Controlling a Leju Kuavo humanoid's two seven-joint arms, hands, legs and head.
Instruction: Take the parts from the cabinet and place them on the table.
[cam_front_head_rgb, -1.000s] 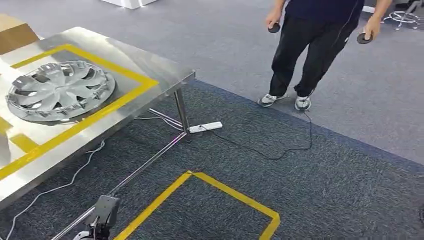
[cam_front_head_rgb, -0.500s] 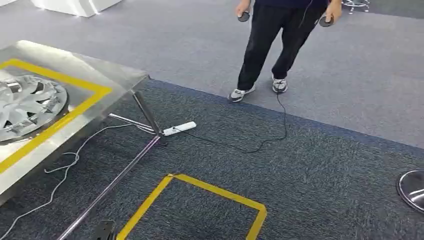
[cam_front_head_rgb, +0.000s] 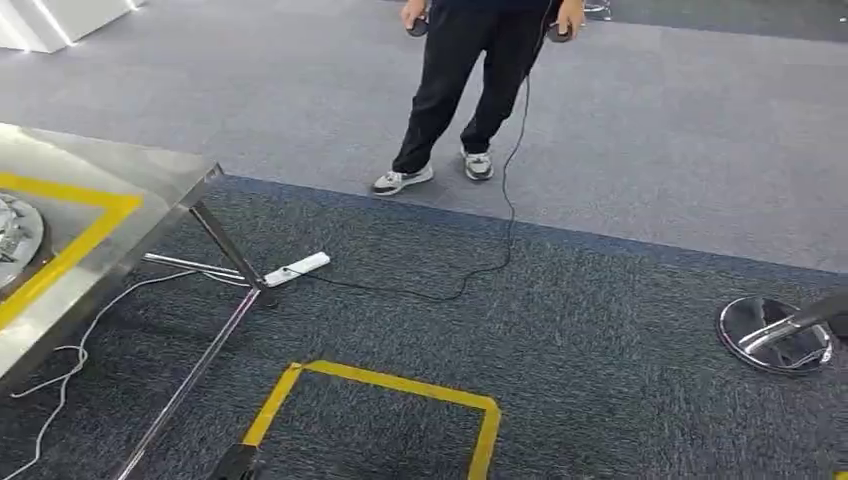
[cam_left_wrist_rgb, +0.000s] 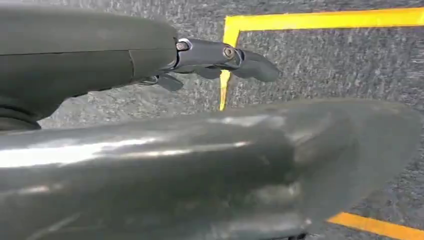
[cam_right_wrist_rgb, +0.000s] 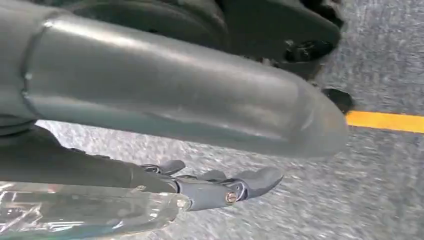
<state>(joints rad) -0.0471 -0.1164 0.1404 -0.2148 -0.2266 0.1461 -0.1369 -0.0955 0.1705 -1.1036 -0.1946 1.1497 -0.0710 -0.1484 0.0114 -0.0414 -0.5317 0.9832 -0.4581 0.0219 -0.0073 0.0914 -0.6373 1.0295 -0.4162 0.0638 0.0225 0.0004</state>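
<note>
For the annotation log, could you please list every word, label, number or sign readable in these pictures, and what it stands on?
None: no view carries readable text.
The yellow tape on the carpet and on the steel table is plain marking, without lettering.
The white power strip shows no legible label.

head high, facing floor; wrists close over carpet.

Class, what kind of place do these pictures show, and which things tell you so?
Probably a robot test lab: yellow tape marks a square on the carpet, a steel table carries taped zones, and a person stands by holding controllers.
</note>
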